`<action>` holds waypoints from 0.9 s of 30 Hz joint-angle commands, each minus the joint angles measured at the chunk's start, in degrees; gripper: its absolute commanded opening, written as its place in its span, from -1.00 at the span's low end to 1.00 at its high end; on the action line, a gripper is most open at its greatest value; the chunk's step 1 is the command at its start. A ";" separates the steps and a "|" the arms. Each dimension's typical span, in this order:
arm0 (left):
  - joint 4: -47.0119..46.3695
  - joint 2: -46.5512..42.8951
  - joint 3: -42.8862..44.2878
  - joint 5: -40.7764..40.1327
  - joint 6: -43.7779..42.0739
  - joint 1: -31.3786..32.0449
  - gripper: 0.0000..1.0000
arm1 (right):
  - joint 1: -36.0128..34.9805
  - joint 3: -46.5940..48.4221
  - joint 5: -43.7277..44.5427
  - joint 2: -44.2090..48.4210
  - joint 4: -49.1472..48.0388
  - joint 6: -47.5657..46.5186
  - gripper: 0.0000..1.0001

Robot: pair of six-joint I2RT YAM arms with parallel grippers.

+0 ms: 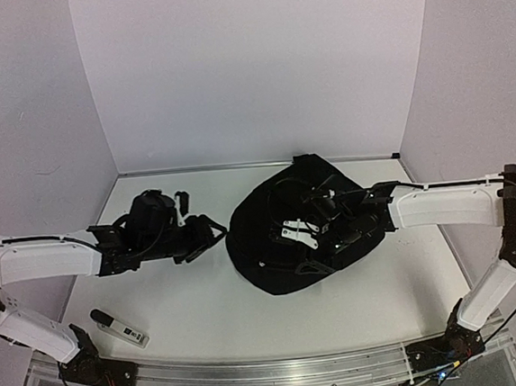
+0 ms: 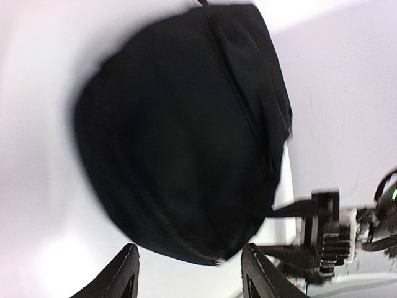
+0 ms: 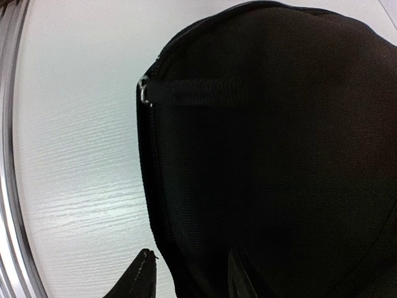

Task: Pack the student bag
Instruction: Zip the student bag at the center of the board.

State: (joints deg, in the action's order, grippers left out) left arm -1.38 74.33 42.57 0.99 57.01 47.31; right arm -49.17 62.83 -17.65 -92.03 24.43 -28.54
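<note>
Right hand point(image 3: 191, 273) straddles the student bag point(image 1: 262, 256) at its edge, mid-frame, fingers apart, perhaps to pinch it; left hand point(image 2: 191, 273) spread, empty.

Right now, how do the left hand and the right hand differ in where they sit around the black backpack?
The left hand sits beside the backpack, over the table; the right hand hangs above it. The left hand views nearly the whole backpack; fabric fills the right hand's view, so it is closer. Both have jaws apart.
</note>
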 commanded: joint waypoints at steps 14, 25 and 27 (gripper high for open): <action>-8.57 16.39 5.15 8.32 0.44 -8.17 -0.08 | -0.15 23.63 -0.55 -7.72 -0.18 16.49 0.05; -17.39 24.76 10.35 18.00 -2.13 -8.09 0.01 | -0.19 27.79 2.47 -15.69 -0.26 17.73 0.04; -19.12 25.20 10.31 19.32 -2.08 -8.10 0.06 | -0.18 27.89 2.04 -16.22 -0.28 18.14 0.07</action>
State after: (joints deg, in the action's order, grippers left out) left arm -13.98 98.71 50.22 16.00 56.31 39.35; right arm -49.17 88.84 -16.33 -107.49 24.27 -11.71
